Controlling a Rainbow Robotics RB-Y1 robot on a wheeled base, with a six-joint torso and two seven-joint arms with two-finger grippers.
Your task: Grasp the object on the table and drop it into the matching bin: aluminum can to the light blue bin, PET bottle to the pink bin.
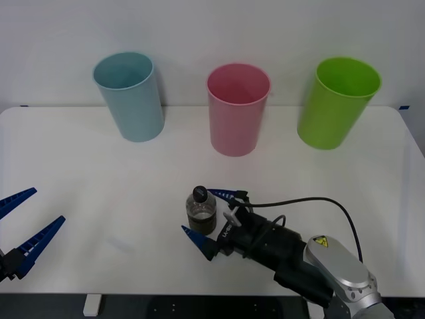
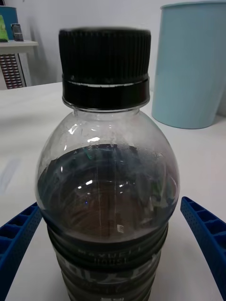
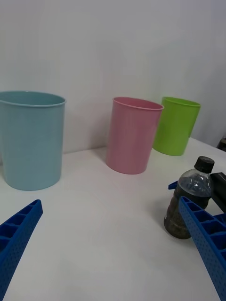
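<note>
Between the open right gripper (image 1: 207, 219) fingers, PET bottle (image 1: 200, 211) (base hidden).

You can read the lettering on the PET bottle (image 2: 106, 188); its base runs off the right wrist picture's edge. Behind that bottle, the light blue bin (image 2: 190, 66) is cut at the side edge. In the front view, the right gripper hides the table (image 1: 99, 173) beneath the bottle, and you can't tell whether either finger touches the tabletop.
</note>
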